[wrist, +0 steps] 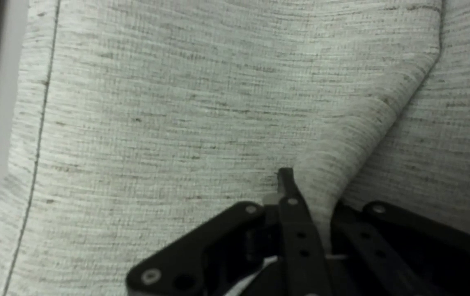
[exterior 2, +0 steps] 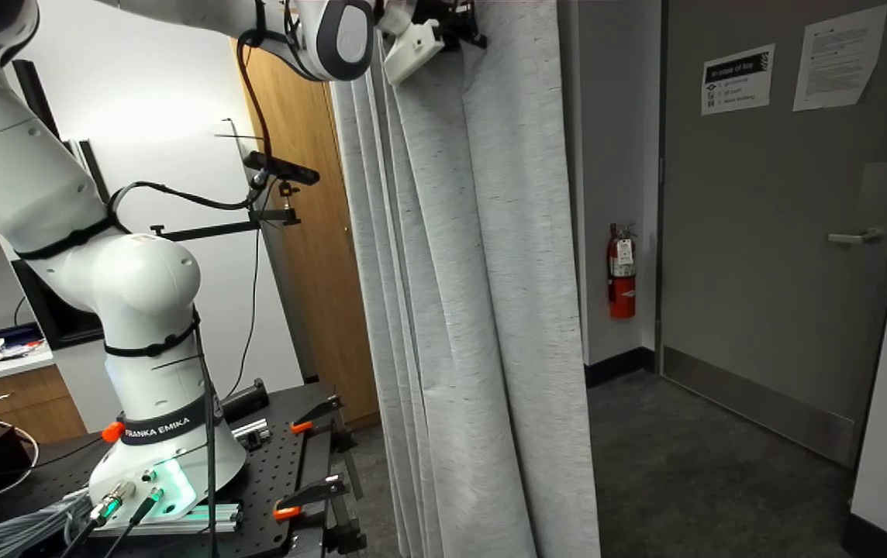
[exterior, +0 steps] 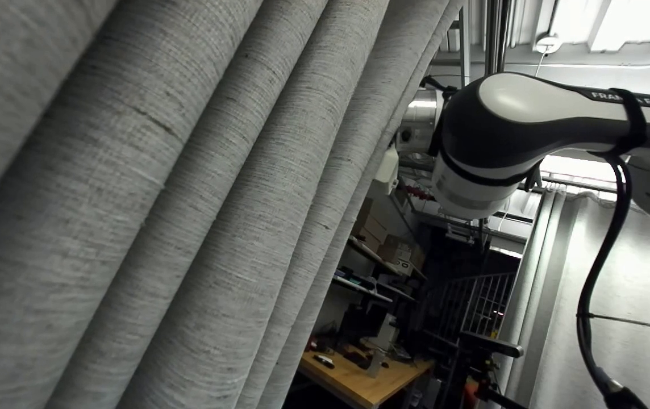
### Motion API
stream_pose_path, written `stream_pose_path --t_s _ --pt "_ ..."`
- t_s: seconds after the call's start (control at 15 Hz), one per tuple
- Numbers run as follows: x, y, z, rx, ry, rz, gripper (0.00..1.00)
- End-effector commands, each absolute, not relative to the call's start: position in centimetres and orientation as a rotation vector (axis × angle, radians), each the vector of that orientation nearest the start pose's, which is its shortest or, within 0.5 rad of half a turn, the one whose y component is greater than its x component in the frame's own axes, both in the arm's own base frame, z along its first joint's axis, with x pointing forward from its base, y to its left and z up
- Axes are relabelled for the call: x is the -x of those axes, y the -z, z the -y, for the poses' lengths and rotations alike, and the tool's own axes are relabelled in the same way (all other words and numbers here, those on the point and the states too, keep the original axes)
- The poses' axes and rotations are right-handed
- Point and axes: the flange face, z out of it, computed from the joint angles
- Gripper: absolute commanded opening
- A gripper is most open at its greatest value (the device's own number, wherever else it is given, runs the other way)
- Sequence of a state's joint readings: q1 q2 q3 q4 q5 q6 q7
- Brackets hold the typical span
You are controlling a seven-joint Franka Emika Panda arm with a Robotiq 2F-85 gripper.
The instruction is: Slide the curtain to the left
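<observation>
Gripper (wrist: 319, 211): jaws drawn nearly together on a narrow fold (wrist: 354, 139) of curtain (wrist: 169, 123); the pinched fold takes up the gap.
Curtain: grey, woven; fills most of the wrist view, in front of the gripper and on both sides of it, held at one fold.
Fold: rises from between the fingers (wrist: 294, 224), widening as it leans to picture right, then turns upright near the top of the wrist view.
Fingers: picture-left one visible to its tip, over the curtain's broad face; tip of its mate hidden by the curtain.
Hem (wrist: 39, 144): stitched line down picture left of the wrist view, well apart from the fingers.
Height: in an exterior view the pleats (exterior 2: 459, 310) hang mostly below the gripper, which sits near the top of that picture; curtain falls to both sides of it, free edge at picture right.
Hidden side: in an exterior view the diagonal pleats cover the gripper; the wrist (exterior: 419, 116) shows at the curtain's edge, contact there cannot be told.
Arm (exterior 2: 141, 287): in an exterior view, reaches in from picture left, white block (exterior 2: 412, 53) just beside the gripper.
Beyond: extinguisher (exterior 2: 622, 279) and door (exterior 2: 761, 256) to picture right of the curtain, apart from it; desk (exterior: 370, 389) past the curtain's edge in an exterior view.
</observation>
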State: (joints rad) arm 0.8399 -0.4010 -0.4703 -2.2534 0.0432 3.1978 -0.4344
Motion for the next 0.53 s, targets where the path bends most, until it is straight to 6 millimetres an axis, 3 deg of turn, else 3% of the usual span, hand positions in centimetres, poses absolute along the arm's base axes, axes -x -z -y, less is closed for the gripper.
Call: stream_pose_path --t_s 0.0,0.13,0.2,0.47 --pt "-46.6 -60.5 -15.7 2.321 1.634 0.879 0.0" --pt "-46.7 -60.4 -15.7 2.322 1.629 0.872 0.0" --pt "-47.0 -66.5 -12.9 2.246 1.805 0.759 0.02" --pt "-47.0 -66.4 -12.9 2.245 1.803 0.757 0.02"
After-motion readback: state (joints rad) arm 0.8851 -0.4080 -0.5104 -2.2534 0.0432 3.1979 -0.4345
